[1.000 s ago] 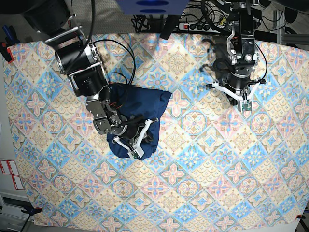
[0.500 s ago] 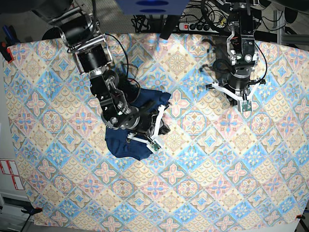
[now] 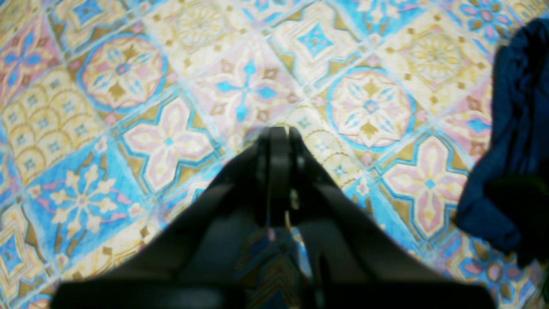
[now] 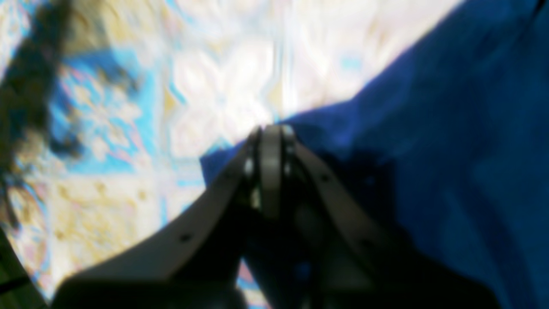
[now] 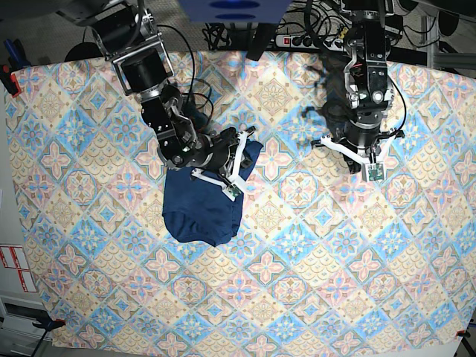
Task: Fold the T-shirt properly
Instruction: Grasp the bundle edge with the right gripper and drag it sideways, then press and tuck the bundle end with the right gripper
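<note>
The right gripper (image 4: 271, 128) has its jaws pressed together with nothing between them. In the right wrist view its dark fingers (image 4: 201, 231) point at the edge of the T-shirt (image 4: 429, 163), and the tips sit over the line where dark blue fabric meets the patterned cloth (image 4: 223, 77). That view is blurred, so contact with the fabric cannot be told.

From the base view, the right gripper (image 5: 236, 165) hangs over the upper right part of the T-shirt (image 5: 201, 212), which lies as a compact folded bundle left of the middle of the patterned cloth (image 5: 297, 297). The lower edge of the bundle is rounded.

The left gripper (image 3: 278, 133) is also closed tight and holds nothing. Its dark fingers (image 3: 240, 189) point down at bare patterned cloth (image 3: 128, 86), with a strip of the T-shirt (image 3: 514, 128) at the far right of that view. In the base view, the left gripper (image 5: 370, 165) stands well apart from the garment, near the upper right of the cloth.
</note>
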Robot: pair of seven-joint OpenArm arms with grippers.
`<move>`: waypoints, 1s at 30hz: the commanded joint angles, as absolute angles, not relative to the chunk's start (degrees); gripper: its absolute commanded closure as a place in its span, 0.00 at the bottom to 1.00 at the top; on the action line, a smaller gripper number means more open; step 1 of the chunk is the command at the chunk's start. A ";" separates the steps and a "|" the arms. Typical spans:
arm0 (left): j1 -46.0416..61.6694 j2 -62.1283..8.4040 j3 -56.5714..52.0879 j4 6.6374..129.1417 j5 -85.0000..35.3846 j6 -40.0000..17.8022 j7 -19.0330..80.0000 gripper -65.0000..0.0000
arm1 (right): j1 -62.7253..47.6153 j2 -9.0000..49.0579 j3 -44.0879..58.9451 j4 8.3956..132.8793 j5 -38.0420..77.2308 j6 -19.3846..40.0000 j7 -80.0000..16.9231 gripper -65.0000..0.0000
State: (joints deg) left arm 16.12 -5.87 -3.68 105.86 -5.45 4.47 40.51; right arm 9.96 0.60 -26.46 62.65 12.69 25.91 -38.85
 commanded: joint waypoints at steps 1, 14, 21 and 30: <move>15.69 -5.93 -3.74 106.86 -5.32 4.18 39.25 1.00 | 11.03 0.40 -26.33 62.37 12.79 26.15 -39.52 1.00; 15.69 -6.02 -3.74 106.86 -5.32 4.18 39.34 1.00 | 10.15 7.69 -25.80 58.68 12.88 26.15 -39.60 1.00; 15.69 -5.93 -3.74 106.86 -5.32 4.18 39.34 1.00 | 10.24 11.91 -25.71 58.68 12.88 26.15 -39.34 1.00; 15.69 -5.93 -3.47 106.86 -5.32 4.18 39.34 1.00 | 10.51 12.79 -17.10 58.59 12.79 26.15 -39.52 1.00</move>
